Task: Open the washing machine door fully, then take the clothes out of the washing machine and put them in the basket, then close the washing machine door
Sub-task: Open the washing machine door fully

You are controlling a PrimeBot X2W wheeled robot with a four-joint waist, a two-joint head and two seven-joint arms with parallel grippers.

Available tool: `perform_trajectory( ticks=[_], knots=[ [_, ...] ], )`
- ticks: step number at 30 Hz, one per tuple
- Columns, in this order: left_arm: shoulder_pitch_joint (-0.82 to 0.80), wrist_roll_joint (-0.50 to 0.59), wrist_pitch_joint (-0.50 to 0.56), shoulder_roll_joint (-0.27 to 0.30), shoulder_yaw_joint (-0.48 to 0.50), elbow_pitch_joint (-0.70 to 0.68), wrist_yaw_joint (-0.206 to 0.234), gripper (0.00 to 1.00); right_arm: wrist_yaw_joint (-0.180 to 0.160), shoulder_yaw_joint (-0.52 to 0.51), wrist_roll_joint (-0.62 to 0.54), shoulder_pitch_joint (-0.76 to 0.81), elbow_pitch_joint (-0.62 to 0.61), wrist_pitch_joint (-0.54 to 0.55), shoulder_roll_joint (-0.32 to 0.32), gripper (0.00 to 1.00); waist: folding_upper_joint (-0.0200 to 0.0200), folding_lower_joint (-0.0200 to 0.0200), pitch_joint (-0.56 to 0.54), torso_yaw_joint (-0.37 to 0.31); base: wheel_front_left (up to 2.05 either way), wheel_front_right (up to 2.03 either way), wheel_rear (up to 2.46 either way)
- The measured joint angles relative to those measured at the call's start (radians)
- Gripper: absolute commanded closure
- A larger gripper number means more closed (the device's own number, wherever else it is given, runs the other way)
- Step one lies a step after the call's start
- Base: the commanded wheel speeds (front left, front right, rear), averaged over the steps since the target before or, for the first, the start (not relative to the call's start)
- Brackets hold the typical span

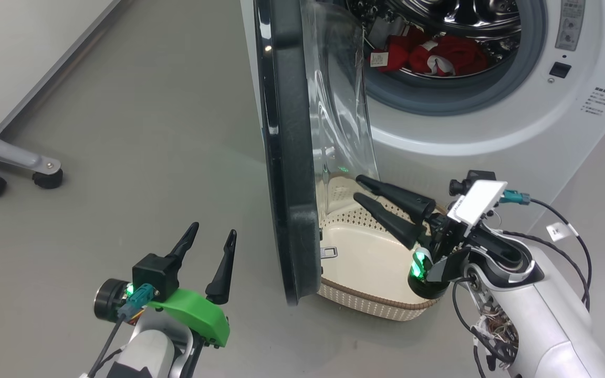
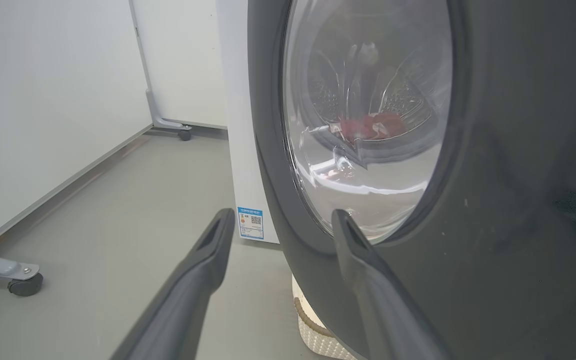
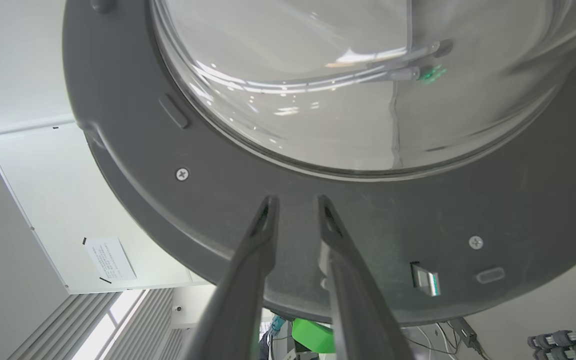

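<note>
The washing machine door (image 1: 287,157) stands swung out from the washing machine (image 1: 491,131), edge-on to the head camera, and its black rim splits the scene in two. To the robot's left of that edge lies a wide stretch of grey floor (image 1: 150,131), bounded by a white wall (image 1: 13,47) and by caster legs (image 1: 19,168) well apart from the door. There the left end effector (image 1: 214,231) hovers over the floor, fingers spread with nothing between them. To the right of the edge the room is tight. The basket (image 1: 376,302) sits on the floor just before the machine, its left end tucked under the door's lower rim. The right end effector (image 1: 357,188) reaches over the basket toward the door's inner face, fingers drawn near each other with a slim gap, pinching nothing. Its tips are just beside the lower edge of the glass bowl (image 1: 339,105); whether they touch it I cannot tell. The basket's cream bottom shows beneath those fingers. The clothes (image 1: 439,55) lie in a red heap at the bottom of the steel drum (image 1: 465,13), behind the grey rubber ring (image 1: 439,100).
</note>
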Motion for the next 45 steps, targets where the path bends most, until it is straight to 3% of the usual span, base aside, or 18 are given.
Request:
perform_trajectory(
  ticks=[5,17,22,28,30,31,32,38,45],
  knots=[
    [0.013,0.0,0.0,0.001,0.014,0.0,0.0,0.0,0.0,-0.035,-0.012,0.047,-0.033,-0.078,0.001,0.0,0.0,0.0,0.0,-0.014,0.0,0.0,0.0],
    [0.014,0.0,0.0,0.001,0.028,0.0,0.007,0.0,0.0,-0.163,-0.171,0.215,-0.07,-0.371,0.004,0.0,0.0,0.0,-0.002,-0.04,0.0,0.0,0.0],
    [0.015,0.0,0.0,0.001,0.035,0.0,0.008,0.0,0.0,-0.169,-0.343,0.255,-0.106,-0.512,-0.012,0.0,0.0,0.0,-0.004,-0.048,0.0,0.0,0.0],
    [0.015,0.0,0.0,0.002,0.047,0.0,0.009,0.0,0.0,-0.098,-0.672,0.26,-0.134,-0.717,-0.11,0.0,0.0,0.0,-0.007,-0.057,0.0,0.0,0.0],
    [0.015,0.0,0.0,0.001,0.047,0.0,0.009,0.0,0.0,-0.084,-0.717,0.26,-0.135,-0.744,-0.123,0.0,0.0,0.0,-0.008,-0.057,0.0,0.0,0.0],
    [0.015,0.0,0.0,0.002,0.047,0.0,0.009,0.0,0.0,-0.049,-0.817,0.26,-0.137,-0.801,-0.147,0.0,0.0,0.0,-0.011,-0.059,0.0,0.0,0.0],
    [0.015,0.0,0.0,0.002,0.047,0.0,0.009,0.0,0.0,-0.049,-0.817,0.26,-0.137,-0.801,-0.147,0.0,0.0,0.0,-0.011,-0.059,0.0,0.0,0.0],
    [0.016,0.0,0.0,0.002,0.047,0.001,0.009,0.0,-0.001,0.024,-1.075,0.26,-0.116,-0.961,-0.203,0.0,0.0,0.0,-0.024,-0.062,0.0,0.0,0.0],
    [0.027,0.0,0.0,0.002,0.048,0.004,0.009,0.0,-0.064,0.063,-1.243,0.258,-0.089,-0.948,-0.214,0.0,0.0,0.0,-0.033,-0.063,0.0,0.0,0.0]
  ],
)
